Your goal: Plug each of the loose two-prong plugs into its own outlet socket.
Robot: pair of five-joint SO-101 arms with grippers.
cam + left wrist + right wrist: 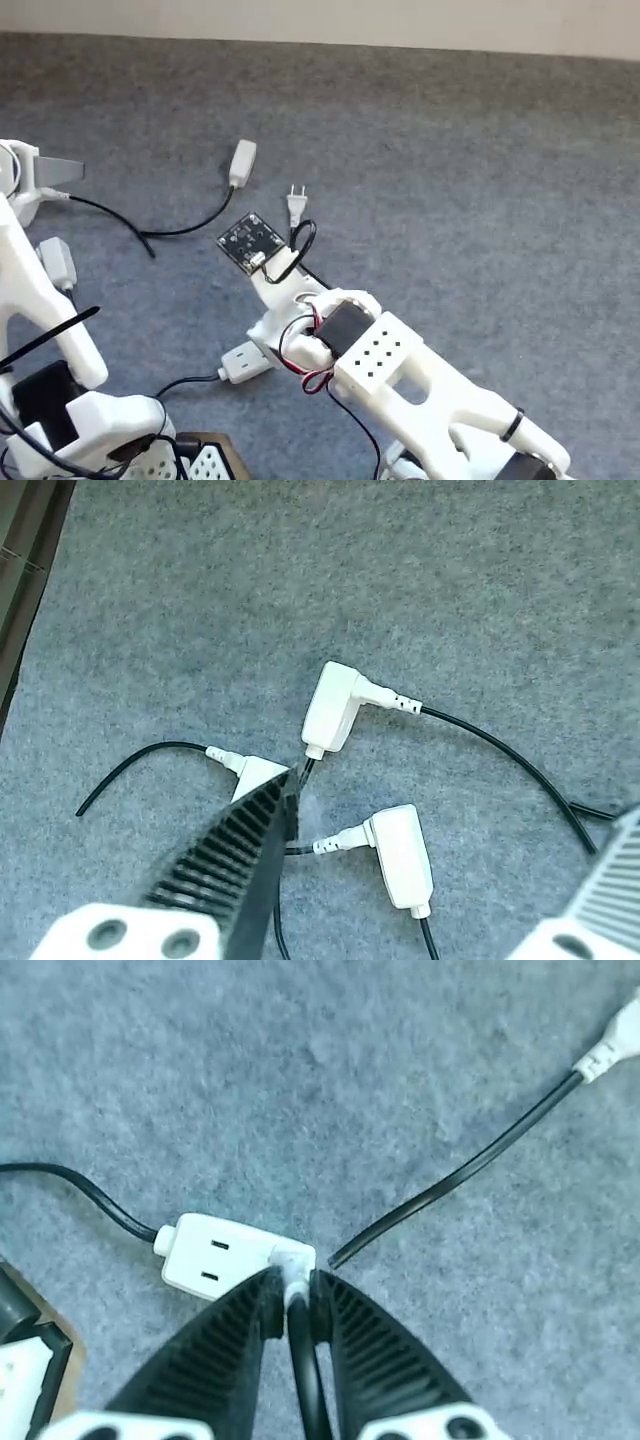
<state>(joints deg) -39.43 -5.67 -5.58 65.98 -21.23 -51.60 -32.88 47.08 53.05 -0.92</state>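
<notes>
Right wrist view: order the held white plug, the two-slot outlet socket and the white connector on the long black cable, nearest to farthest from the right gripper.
1. white plug: clamped in the right gripper.
2. outlet socket: on the carpet, right beside the plug.
3. white connector: far off across the carpet, at its black cable's distant end.
</notes>
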